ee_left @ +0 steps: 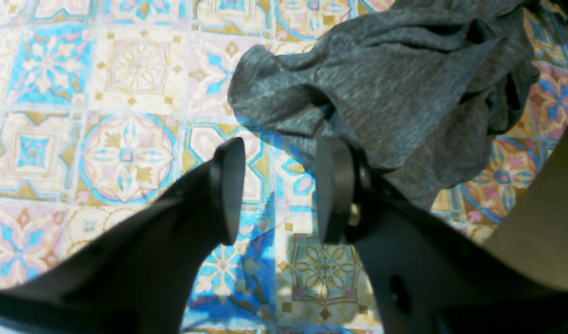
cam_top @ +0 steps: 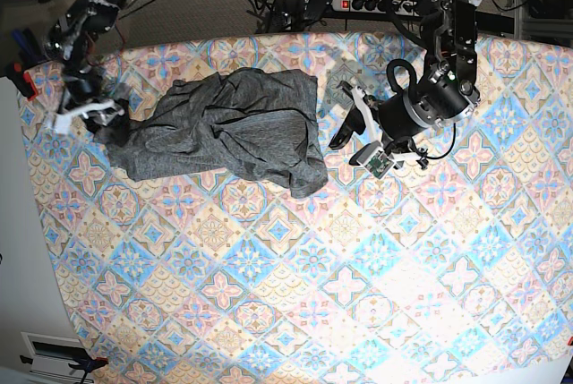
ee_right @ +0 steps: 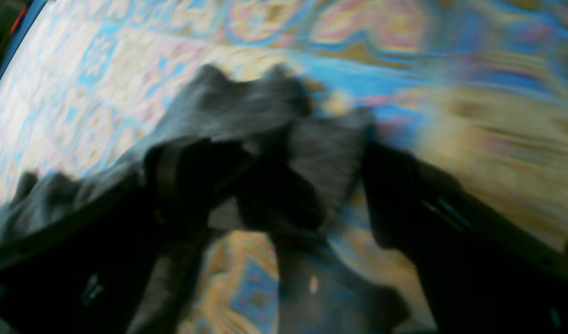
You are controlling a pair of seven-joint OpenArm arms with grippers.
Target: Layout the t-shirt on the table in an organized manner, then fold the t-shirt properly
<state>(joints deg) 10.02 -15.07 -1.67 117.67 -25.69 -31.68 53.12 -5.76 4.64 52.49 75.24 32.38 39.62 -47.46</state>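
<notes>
The wide flat surface with its pastel blue, pink and beige diamond-tile cloth fills the base view, and most of it lies bare. On it, toward ten o'clock from the middle, sits the large heathered dark grey jersey t-shirt, a rumpled heap with deep creases, neither sleeves nor collar to be made out. I judge the task barely begun: nothing is laid flat yet, so the spreading and all the folding are left.

My left tool hangs at about two o'clock from the middle, just beside the heap's near edge; its jaws stand spread with only patterned cloth between them, and neither finger touches the grey fabric.

My right tool is at the far nine o'clock end of the shirt. Its wrist view is blurred; the jaws look spread wide with grey fabric bunched between them, but I cannot tell whether they grip it
</notes>
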